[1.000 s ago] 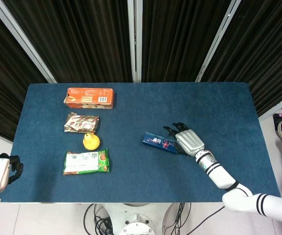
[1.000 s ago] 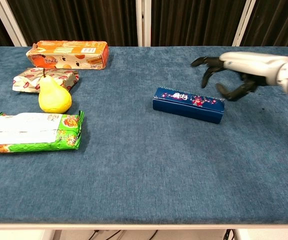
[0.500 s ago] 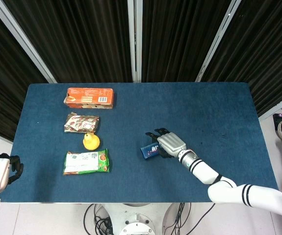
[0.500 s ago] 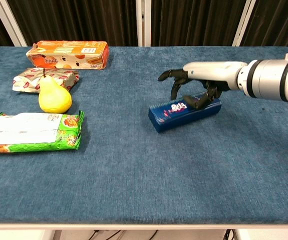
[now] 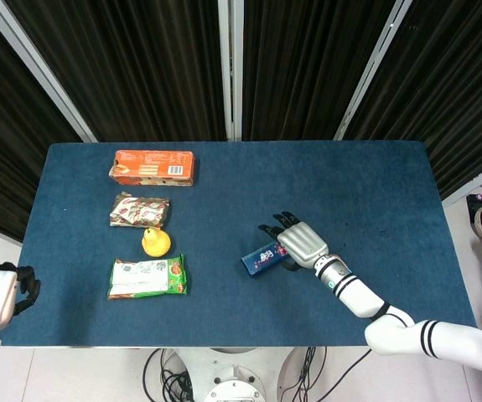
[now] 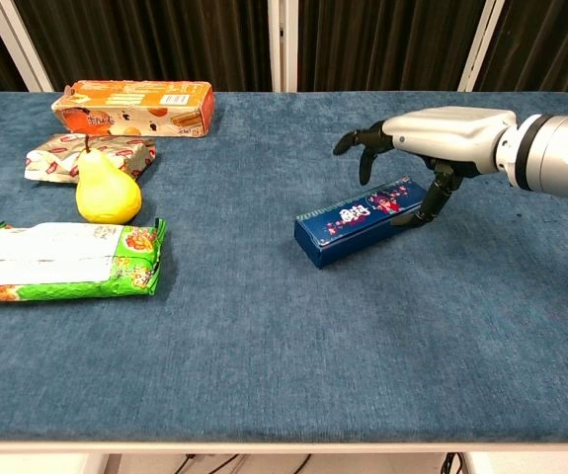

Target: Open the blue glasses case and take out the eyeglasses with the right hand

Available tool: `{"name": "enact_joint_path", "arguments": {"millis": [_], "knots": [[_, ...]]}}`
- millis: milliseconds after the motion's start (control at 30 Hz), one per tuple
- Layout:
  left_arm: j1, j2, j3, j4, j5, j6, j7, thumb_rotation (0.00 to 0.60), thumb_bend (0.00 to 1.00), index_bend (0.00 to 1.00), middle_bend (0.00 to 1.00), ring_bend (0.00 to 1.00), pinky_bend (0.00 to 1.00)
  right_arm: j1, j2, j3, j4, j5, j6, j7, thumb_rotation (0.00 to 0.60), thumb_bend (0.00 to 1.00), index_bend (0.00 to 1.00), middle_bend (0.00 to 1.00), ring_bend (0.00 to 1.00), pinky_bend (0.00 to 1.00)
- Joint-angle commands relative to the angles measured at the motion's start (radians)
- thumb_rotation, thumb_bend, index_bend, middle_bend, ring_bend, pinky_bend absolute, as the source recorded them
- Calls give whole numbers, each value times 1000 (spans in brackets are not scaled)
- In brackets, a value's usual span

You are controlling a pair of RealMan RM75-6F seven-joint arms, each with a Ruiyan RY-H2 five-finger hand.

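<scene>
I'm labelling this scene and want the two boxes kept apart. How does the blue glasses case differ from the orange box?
The blue glasses case is dark blue and slim; the orange box is orange, wider and printed with food pictures. The case lies askew near the table's middle, under the right hand; the orange box lies square at the far left edge with no hand near. Both are long, closed and flat on the table.

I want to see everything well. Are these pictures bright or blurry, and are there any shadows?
Head view: bright, even light, sharp, the black curtains behind stay dark. Chest view: sharp too; the blue rectangular glasses case and the yellow pear cast only soft, faint shadows on the blue felt table; no glare.
</scene>
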Motion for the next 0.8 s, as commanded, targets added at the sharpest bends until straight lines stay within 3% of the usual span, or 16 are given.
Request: {"name": "enact_joint_path", "arguments": {"millis": [33, 167, 800], "knots": [[0, 0, 0, 0, 0, 0, 0, 600, 412, 712, 712, 526, 484, 7, -10, -6, 14, 7, -5, -21, 600, 244, 135, 271, 0, 0], [0, 1, 0, 0, 0, 0, -1, 600, 411, 712, 713, 526, 484, 11, -17, -3, 20, 11, -5, -20, 600, 293, 158, 283, 0, 0], [0, 3, 1, 0, 1, -1, -8, 600, 411, 712, 712, 525, 481, 23, -33, -8, 39, 39, -20, -33, 600, 347, 247, 293, 0, 0]]}}
